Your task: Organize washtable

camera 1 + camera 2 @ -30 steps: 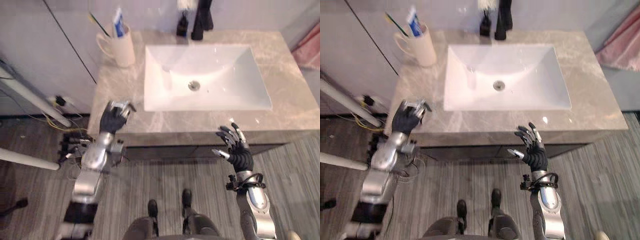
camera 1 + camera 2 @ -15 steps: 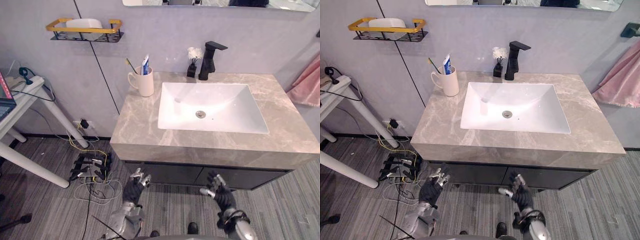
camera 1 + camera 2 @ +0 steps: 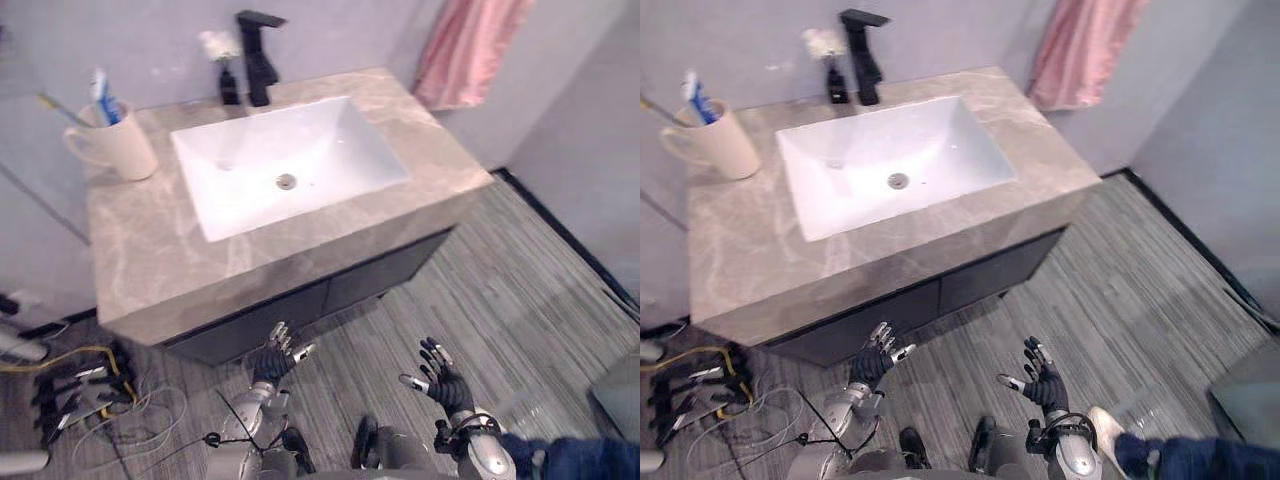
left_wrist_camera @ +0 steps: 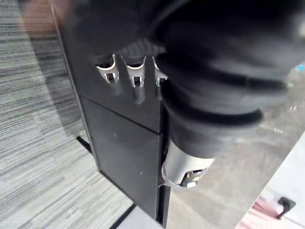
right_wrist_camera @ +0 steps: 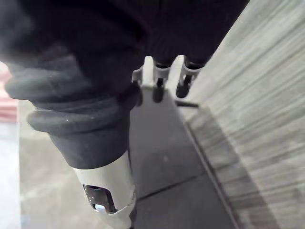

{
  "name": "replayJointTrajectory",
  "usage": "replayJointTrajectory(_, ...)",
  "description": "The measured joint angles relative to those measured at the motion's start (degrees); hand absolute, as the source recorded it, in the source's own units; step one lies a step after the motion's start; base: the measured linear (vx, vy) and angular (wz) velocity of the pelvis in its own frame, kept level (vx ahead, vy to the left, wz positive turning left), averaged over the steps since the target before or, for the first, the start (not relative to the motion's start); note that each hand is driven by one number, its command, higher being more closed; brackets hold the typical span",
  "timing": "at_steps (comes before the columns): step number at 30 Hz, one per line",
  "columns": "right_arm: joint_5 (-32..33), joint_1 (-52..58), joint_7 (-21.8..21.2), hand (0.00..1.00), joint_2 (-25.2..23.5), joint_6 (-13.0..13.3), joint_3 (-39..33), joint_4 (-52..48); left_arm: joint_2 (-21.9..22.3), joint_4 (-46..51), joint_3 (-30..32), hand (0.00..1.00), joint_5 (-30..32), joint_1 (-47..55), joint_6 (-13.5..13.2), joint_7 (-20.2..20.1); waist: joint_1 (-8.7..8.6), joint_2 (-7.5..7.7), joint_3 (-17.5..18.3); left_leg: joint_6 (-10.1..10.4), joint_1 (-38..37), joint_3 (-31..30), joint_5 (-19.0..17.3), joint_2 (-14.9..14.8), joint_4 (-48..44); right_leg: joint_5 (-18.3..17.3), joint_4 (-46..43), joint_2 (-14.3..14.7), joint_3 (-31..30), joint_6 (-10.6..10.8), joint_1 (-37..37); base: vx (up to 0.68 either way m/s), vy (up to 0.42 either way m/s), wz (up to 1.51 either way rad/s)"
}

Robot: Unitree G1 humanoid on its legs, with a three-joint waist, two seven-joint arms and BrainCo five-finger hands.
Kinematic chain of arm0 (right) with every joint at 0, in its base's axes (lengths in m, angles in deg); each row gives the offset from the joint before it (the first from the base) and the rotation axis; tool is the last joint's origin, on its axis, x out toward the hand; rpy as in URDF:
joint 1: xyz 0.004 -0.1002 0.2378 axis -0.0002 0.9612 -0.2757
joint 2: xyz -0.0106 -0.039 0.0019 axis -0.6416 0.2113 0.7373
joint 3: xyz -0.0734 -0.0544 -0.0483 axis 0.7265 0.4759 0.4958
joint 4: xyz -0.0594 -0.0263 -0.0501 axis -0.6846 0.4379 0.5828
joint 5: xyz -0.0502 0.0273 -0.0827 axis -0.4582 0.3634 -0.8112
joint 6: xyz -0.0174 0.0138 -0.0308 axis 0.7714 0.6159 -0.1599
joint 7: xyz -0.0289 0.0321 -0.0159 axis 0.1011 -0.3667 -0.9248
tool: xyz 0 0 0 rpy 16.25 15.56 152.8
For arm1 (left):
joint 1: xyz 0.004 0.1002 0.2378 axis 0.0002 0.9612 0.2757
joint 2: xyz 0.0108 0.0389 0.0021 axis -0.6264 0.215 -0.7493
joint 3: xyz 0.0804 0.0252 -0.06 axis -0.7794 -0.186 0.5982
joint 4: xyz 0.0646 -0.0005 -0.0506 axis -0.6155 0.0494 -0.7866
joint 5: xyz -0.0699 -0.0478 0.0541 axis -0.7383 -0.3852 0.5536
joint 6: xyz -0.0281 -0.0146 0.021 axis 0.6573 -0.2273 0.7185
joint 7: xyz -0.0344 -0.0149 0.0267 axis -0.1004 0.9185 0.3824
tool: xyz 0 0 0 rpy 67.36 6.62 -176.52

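The camera and both hands moved; left hand (image 3: 274, 359) and right hand (image 3: 445, 385) hang open, empty. At grey stone counter (image 3: 150, 255)'s back left corner, round cream mug (image 3: 115, 152) is nearer the left.

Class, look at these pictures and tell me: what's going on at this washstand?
Nothing is being handled. The robot's left hand and right hand hang open and empty before the dark cabinet, below the grey marble counter. On it, a cream mug holding a toothbrush and toothpaste stands left of the white rectangular basin; a black faucet and small black vase stand behind the basin.
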State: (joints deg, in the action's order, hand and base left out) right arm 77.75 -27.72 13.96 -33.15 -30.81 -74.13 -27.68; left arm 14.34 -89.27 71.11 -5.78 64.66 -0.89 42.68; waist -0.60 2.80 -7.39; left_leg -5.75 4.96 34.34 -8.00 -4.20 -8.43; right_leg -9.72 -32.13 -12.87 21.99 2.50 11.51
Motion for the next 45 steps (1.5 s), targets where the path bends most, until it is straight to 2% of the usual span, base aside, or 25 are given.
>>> replayJointTrajectory(3, -0.01, -6.19, 0.3, 0.0, 0.11, -0.08, 0.65, 6.69, 0.12, 0.07, 0.75, 0.0, 0.31, -0.1, 0.62, 0.04, 1.57, 0.61, 0.67, -0.04, 0.8, 7.73, -0.06, -1.07, -1.38, -2.06, -3.5, -4.75, 6.97, -0.38, -6.84, -0.07, -0.046, -1.39)
replayJointTrajectory(5, -0.01, -10.6, 0.4, 0.0, 0.76, -0.13, 2.2, 9.09, 0.3, 0.29, 2.35, 0.0, 0.27, -0.82, 0.81, 0.28, 2.43, 0.7, 0.97, -0.02, 2.95, 12.2, -0.05, -2.81, -3.82, -0.87, 2.71, -5.08, 10.54, 0.58, -9.63, -0.1, -0.162, -1.49)
replayJointTrajectory(7, -0.02, -13.43, 0.44, 0.0, 3.98, -0.12, 4.54, 8.87, 1.93, 0.26, 3.4, 0.0, -0.1, -1.16, 1.27, 1.36, 4.54, -0.07, 1.56, 1.3, 3.76, 16.45, 0.86, -4.9, -4.39, -1.48, 12.23, -1.52, 12.73, 1.53, -10.71, -0.09, -0.217, -1.21)
replayJointTrajectory(9, -0.02, -12.01, 0.51, 0.0, 4.72, 0.12, 4.26, 8.59, 2.61, 0.23, 3.22, 0.0, -0.24, -1.33, 1.24, 1.38, 3.99, -0.08, 2.16, 1.76, 3.77, 16.36, 1.16, -5.95, -5.61, -1.04, 21.53, 1.93, 12.45, 2.2, -14.69, -0.06, -0.263, -0.29)
replayJointTrajectory(11, -0.03, -9.11, 0.62, 0.0, 5.03, 0.07, 3.19, 8.6, 3.63, 0.14, 2.89, 0.0, -0.24, -1.06, 1.14, 1.87, 3.26, -0.13, 2.87, 2.65, 3.57, 16.19, 1.79, -7.56, -6.28, -0.55, 23.77, 3.93, 11.95, 2.62, -16.04, -0.03, -0.195, -0.08)
replayJointTrajectory(12, -0.02, -7.14, 0.53, 0.0, 5.24, 0.02, 2.53, 8.61, 4.33, -0.49, 2.97, 0.0, -0.36, -0.98, 1.16, 2.52, 2.71, -1.7, 3.15, 3.67, 2.73, 16.08, 3.07, -9.9, -5.37, -0.71, 17.06, 4.41, 10.59, 2.66, -13.22, -0.05, -0.175, -0.29)
replayJointTrajectory(13, -0.01, -5.63, 0.44, 0.0, 5.35, 0.05, 2.01, 8.91, 5.21, -1.2, 3.47, 0.0, -0.9, -0.98, 1.08, 2.5, 1.88, -3.63, 2.92, 4.94, 2.39, 15.93, 4.06, -13.95, -6.51, -3.82, 21.32, 6.94, 8.18, 0.6, -11.4, -0.04, -0.137, -0.34)
replayJointTrajectory(14, -0.01, -4.71, 0.39, 0.0, 5.07, 0.04, 2.03, 8.78, 4.98, -1.36, 4.31, 0.0, -1.11, -0.96, 1.02, 2.48, 1.65, -3.17, 3.01, 5.33, 2.13, 15.99, 4.28, -14.75, -7.38, 1.13, 30.76, 7.69, 7.32, -0.72, -12.45, -0.13, -0.214, -0.4)
replayJointTrajectory(15, -0.04, -3.67, 0.41, 0.0, 4.57, 0.26, 1.91, 9.33, 3.77, -2.69, 4.83, 0.0, -1.41, -1.09, 0.38, 2.59, 1.29, -1.36, 2.2, 7.95, 2.38, 14.2, 1.86, -15.84, -10.2, 10.64, 35.93, 7.82, 5.28, -0.27, -13.59, -0.1, -0.156, -0.33)
replayJointTrajectory(16, -0.06, -3.75, 0.48, 0.0, 4.38, 0.06, 1.1, 10.99, 3.61, -3.98, 4.56, 0.0, -1.36, -1.53, 0.64, 2.6, 1.11, -1.69, 2.38, 8.86, 2.22, 12.61, 1.7, -16.2, -10.03, 10.82, 36.0, 8.44, 4.83, -0.7, -13.71, -0.09, -0.184, -0.85)
replayJointTrajectory(18, -0.02, -4.58, 1.68, 0.0, 5.35, 0.03, -1.4, 14.82, 4.16, -5.2, 3.5, 0.0, -1.32, -1.42, 0.75, 2.7, 1.39, -2.25, 2.0, 8.39, 0.82, 2.39, 1.67, -13.11, -7.48, 10.38, 35.38, 9.7, -1.11, -1.5, -12.99, -0.01, -0.067, -1.07)
replayJointTrajectory(19, -0.02, -4.92, 1.79, 0.0, 5.63, 0.02, -1.65, 15.48, 4.33, -5.3, 3.63, 0.0, -1.34, -1.19, 0.79, 2.81, 1.26, -2.43, 1.7, 8.09, 0.55, -1.46, 0.75, -12.67, -7.78, 10.07, 34.82, 10.12, -2.65, -1.84, -12.65, -0.07, -0.087, -1.31)
replayJointTrajectory(20, 0.01, -5.55, 2.38, 0.0, 5.75, 0.14, -1.92, 16.87, 4.42, -6.41, 4.85, 0.0, -1.34, -0.89, 0.81, 3.4, 1.56, -2.87, 1.35, 8.13, -0.06, -9.62, -1.54, -12.38, -8.83, 9.34, 33.12, 11.92, -7.13, -2.59, -11.88, -0.05, -0.072, -1.84)
replayJointTrajectory(22, -0.02, -6.92, 2.54, 0.0, 5.62, 0.49, -1.88, 19.58, 4.21, -9.6, 8.57, 0.0, -0.85, -0.43, 0.64, 4.23, 2.04, -2.81, 0.84, 4.94, -0.59, -24.32, -6.21, -10.27, -11.09, 8.09, 30.34, 13.71, -15.23, -3.47, -10.94, 0.01, -0.017, -2.24)
replayJointTrajectory(24, -0.15, -9.96, 2.49, 0.0, 6.01, 1.12, -3.25, 26.02, 3.6, -17.09, 13.24, 0.0, 0.11, 0.36, 0.61, 4.98, 3.05, -3.19, 0.9, 6.28, -1.42, -42.32, -8.83, -6.51, -15.37, 7.42, 25.64, 16.11, -26.82, -4.07, -6.56, 0.03, 0.017, -2.67)
replayJointTrajectory(25, -0.21, -10.78, 2.49, 0.0, 6.23, 1.17, -4.3, 27.74, 3.66, -19.12, 14.34, 0.0, 0.47, 0.38, 0.59, 4.98, 3.26, -3.35, 0.94, 6.47, -1.52, -45.57, -9.63, -5.5, -16.39, 7.38, 24.8, 16.68, -29.51, -4.0, -5.48, 0.0, 0.075, -2.55)
replayJointTrajectory(27, 0.06, -14.11, 2.76, 0.0, 6.55, 1.21, -9.15, 34.46, 3.78, -28.06, 19.27, 0.0, 2.49, -0.04, 0.74, 5.13, 3.18, -4.76, 1.21, 7.43, -3.83, -54.25, -13.24, -1.89, -15.07, 7.75, 22.47, 18.84, -39.97, -2.59, -1.79, -0.03, 0.194, -2.66)
replayJointTrajectory(28, 1.1, -16.13, 3.03, 0.0, 6.94, 1.18, -12.27, 38.49, 3.66, -33.08, 21.89, 0.0, 4.15, -0.1, 1.23, 5.91, 3.17, -5.21, 1.25, 7.01, -6.88, -55.25, -15.78, -0.65, -10.47, 8.79, 21.36, 20.32, -46.4, 0.27, 0.12, -0.06, 0.281, -3.11)
replayJointTrajectory(29, 2.6, -16.56, 3.72, 0.0, 6.27, 1.23, -14.86, 41.89, 2.29, -37.7, 23.36, 0.0, 4.63, -0.89, 1.66, 6.22, 2.8, -4.92, 0.76, 5.57, -9.04, -51.12, -14.87, 1.31, -8.72, 10.08, 21.28, 20.9, -51.59, 1.58, 0.68, -0.06, 0.24, -2.53)
replayJointTrajectory(32, 4.12, -16.19, 4.13, 0.0, 5.52, 0.59, -15.81, 48.25, -0.29, -41.44, 23.32, 0.0, 8.22, -1.34, 1.75, 6.39, 2.47, -3.32, 1.55, 4.56, -9.97, -44.93, -14.31, 5.16, -9.49, 13.58, 24.12, 19.91, -59.14, 3.93, 1.32, -0.08, 0.205, -1.88)
replayJointTrajectory(34, 4.22, -16.22, 4.44, 0.0, 4.7, 0.2, -16.04, 50.16, -1.09, -41.75, 23.34, 0.0, 9.47, -1.72, 1.68, 6.95, 1.46, -3.53, 1.56, 3.48, -9.79, -41.24, -13.73, 5.37, -8.48, 17.56, 27.54, 19.63, -60.35, 3.74, 1.84, -0.12, 0.116, -1.35)
replayJointTrajectory(36, 4.14, -15.23, 4.91, 0.0, 1.88, -0.56, -18.86, 52.53, -1.74, -42.84, 23.31, 0.0, 11.56, -3.41, 1.69, 7.67, 1.25, -3.34, 1.67, 2.05, -10.18, -35.55, -12.95, 6.01, -5.84, 17.59, 26.63, 21.24, -59.56, 3.49, 3.02, -0.07, 0.047, -1.28)
replayJointTrajectory(38, 4.66, -14.03, 5.13, 0.0, 1.07, -0.64, -21.34, 53.0, -1.63, -42.91, 23.25, 0.0, 11.58, -3.58, 1.71, 7.61, 1.17, -2.66, 1.96, 1.77, -11.16, -32.16, -13.05, 7.33, -4.6, 17.7, 28.72, 20.66, -61.13, 3.55, 2.86, -0.03, 0.034, -1.19)
replayJointTrajectory(41, 6.96, -13.08, 5.0, 0.0, -0.4, -0.66, -22.37, 53.15, -1.14, -42.93, 22.91, 0.0, 11.58, -3.67, 1.67, 7.32, -1.09, -1.87, 2.5, 1.61, -12.03, -28.37, -13.18, 8.36, -3.87, 18.82, 30.07, 21.09, -63.96, 4.97, 2.93, 0.0, 0.03, -0.81)
replayJointTrajectory(45, 6.91, -13.26, 4.86, 0.0, -0.68, -0.49, -21.89, 52.69, -0.98, -43.58, 21.28, 0.0, 11.72, -3.94, 1.67, 7.19, -1.54, -1.62, 2.59, 1.06, -13.19, -21.79, -13.5, 8.86, -3.79, 23.08, 30.05, 24.86, -68.09, 3.5, 3.61, 0.03, 0.058, -1.33)
